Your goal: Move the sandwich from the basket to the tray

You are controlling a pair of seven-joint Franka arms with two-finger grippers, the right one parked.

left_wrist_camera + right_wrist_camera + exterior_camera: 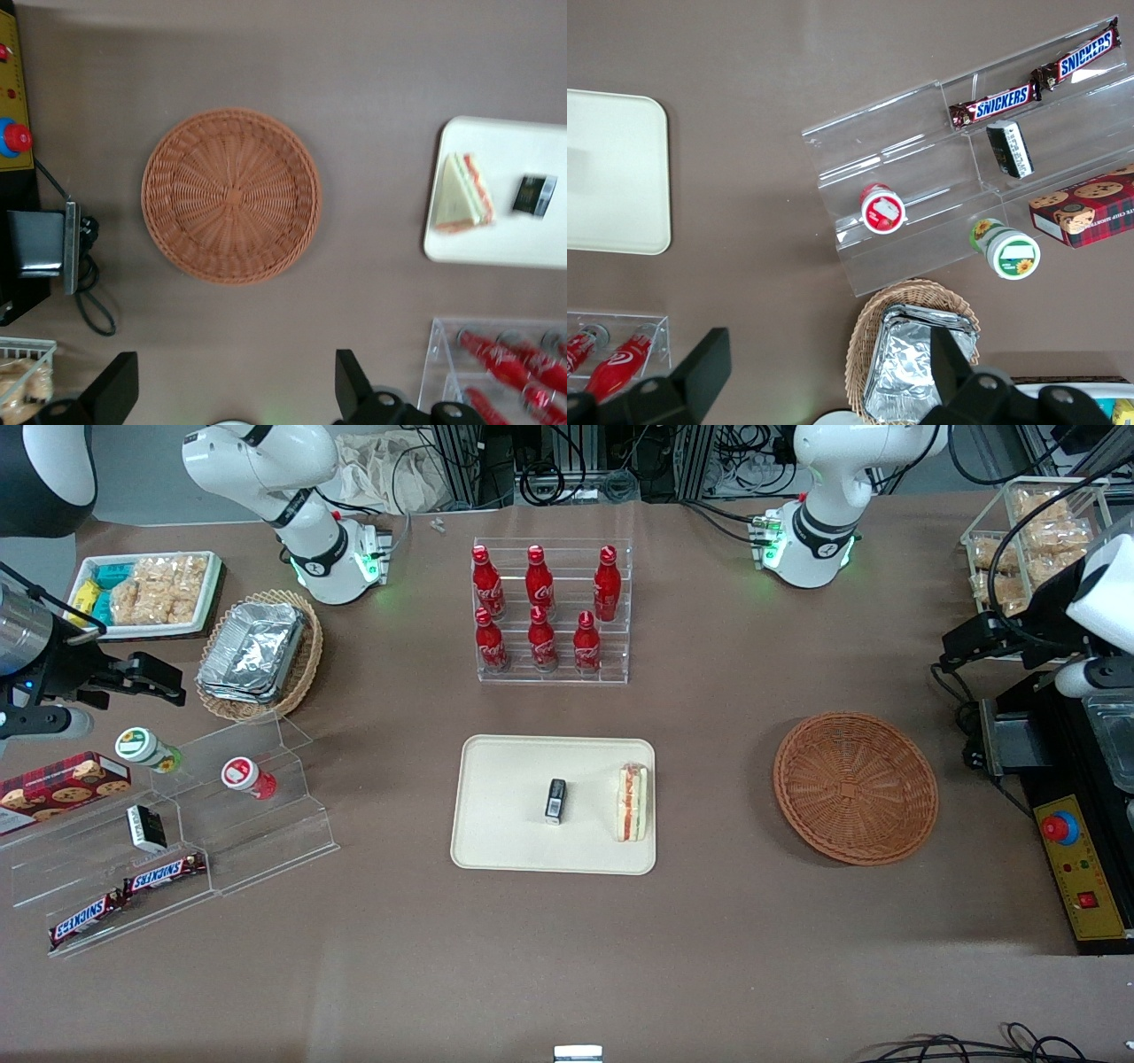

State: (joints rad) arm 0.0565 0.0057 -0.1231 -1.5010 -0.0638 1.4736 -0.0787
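The sandwich (633,803), a white bread wedge with red and green filling, lies on the cream tray (505,815), at the edge nearest the basket. It also shows in the left wrist view (462,193), on the tray (505,243). The reddish-brown wicker basket (855,786) is empty, also in the left wrist view (231,195). My left gripper (957,654) hangs high above the table toward the working arm's end, apart from the basket. In its wrist view the gripper (232,385) is wide open and holds nothing.
A small black packet (555,801) lies mid-tray. A clear rack of red cola bottles (551,611) stands farther from the camera than the tray. A control box with a red button (1076,868) sits beside the basket. Snack stands and a foil-tray basket (259,654) lie toward the parked arm's end.
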